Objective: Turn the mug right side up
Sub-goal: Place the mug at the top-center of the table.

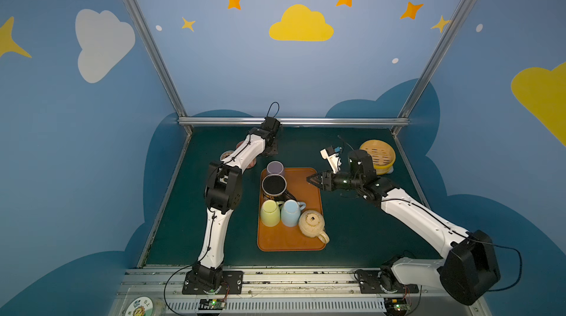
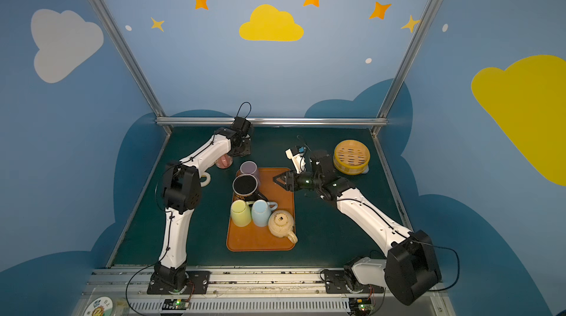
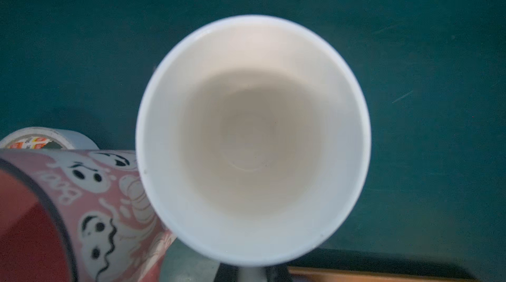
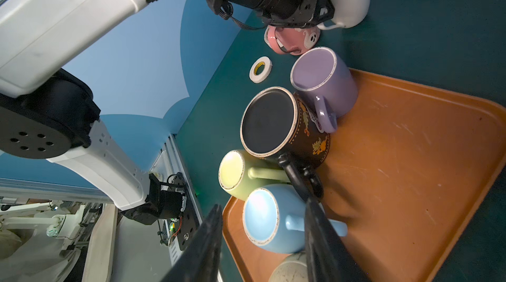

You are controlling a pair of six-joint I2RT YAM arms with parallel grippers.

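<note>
I'm seeing blue walls [image 1: 245, 69] all round, a yellow cloud [image 1: 301, 24] and orange stars [image 1: 234, 1] painted on, aluminium posts [image 1: 147, 38] at the worktop's back corners, dark green worktop [image 1: 352, 237] dimly lit.

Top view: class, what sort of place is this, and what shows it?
Probably a robot lab cell: a left arm and right arm bolted to a metal rail, an aluminium frame holding cloud-and-star walls, and an orange tray of mugs.
</note>
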